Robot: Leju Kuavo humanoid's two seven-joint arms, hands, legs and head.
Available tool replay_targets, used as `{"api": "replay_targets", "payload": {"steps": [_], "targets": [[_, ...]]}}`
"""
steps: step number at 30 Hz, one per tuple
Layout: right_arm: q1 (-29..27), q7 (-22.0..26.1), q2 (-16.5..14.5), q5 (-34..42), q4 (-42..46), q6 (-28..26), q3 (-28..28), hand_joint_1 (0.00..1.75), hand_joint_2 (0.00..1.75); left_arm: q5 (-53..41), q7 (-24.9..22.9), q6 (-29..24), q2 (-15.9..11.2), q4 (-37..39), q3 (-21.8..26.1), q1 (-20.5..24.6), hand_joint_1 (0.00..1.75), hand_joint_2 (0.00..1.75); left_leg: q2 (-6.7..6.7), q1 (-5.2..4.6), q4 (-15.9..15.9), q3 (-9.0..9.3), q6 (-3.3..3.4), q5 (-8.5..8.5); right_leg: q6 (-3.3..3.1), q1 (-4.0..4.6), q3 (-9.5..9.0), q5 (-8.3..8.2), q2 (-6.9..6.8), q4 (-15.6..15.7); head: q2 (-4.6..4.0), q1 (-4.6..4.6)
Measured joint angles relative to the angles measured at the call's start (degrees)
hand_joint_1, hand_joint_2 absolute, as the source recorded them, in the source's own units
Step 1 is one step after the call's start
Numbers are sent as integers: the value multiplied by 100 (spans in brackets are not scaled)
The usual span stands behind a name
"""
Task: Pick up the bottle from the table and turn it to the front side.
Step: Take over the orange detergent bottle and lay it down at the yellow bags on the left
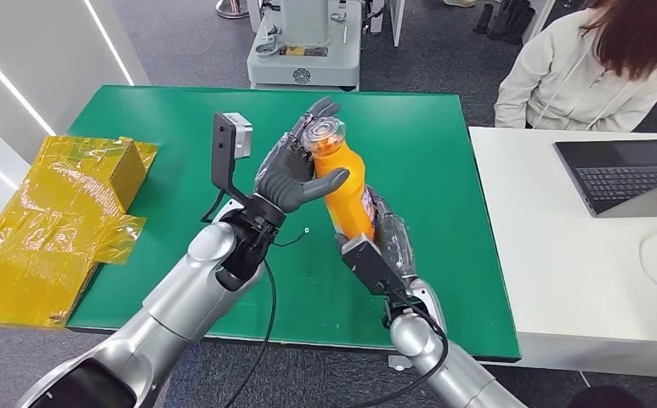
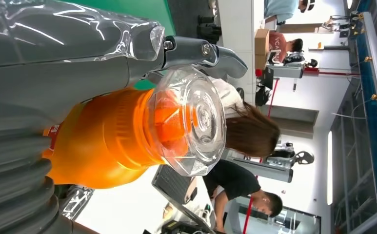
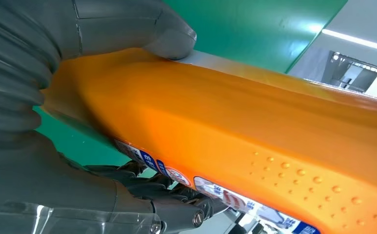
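Observation:
An orange bottle (image 1: 350,183) with a clear cap (image 1: 323,133) stands lifted above the green table (image 1: 180,144), roughly upright. My left hand (image 1: 291,174) grips its upper part, thumb across the front and fingers behind the cap. My right hand (image 1: 393,234) holds the lower part from behind and below. The left wrist view looks along the bottle (image 2: 108,141) onto its cap (image 2: 196,122), past the left hand (image 2: 54,73). In the right wrist view the right hand (image 3: 30,73) has its thumb pressed on the bottle (image 3: 254,131), whose printed label faces the fingers.
A yellow film-wrapped box (image 1: 61,212) lies at the table's left edge. A white desk with a laptop (image 1: 626,174) adjoins on the right, where a person (image 1: 588,68) sits. A white machine base (image 1: 303,42) stands beyond the far edge.

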State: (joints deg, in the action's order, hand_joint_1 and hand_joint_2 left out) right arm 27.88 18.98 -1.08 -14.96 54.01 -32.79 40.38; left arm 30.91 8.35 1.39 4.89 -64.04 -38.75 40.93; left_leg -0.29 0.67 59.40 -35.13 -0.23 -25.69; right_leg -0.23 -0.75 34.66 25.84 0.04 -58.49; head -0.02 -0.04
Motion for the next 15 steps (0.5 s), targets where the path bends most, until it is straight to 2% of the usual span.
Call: {"api": "replay_targets", "payload": {"steps": [9,15], "targets": [[109,321,-105,59,-291,-419,8,175,175,-243,380,-253,17,227,-185,-18,0,175,0,0,0,-1,0,0,0,0,1,0,0,-1,0,1],[102,339,-161,-82,-315,-590,20,175,175,-393,564,-372,-44,247,-184,-70,0,175,0,1,-1,-2,0,0,0,1,1,0,-1,-1,0,1]]}}
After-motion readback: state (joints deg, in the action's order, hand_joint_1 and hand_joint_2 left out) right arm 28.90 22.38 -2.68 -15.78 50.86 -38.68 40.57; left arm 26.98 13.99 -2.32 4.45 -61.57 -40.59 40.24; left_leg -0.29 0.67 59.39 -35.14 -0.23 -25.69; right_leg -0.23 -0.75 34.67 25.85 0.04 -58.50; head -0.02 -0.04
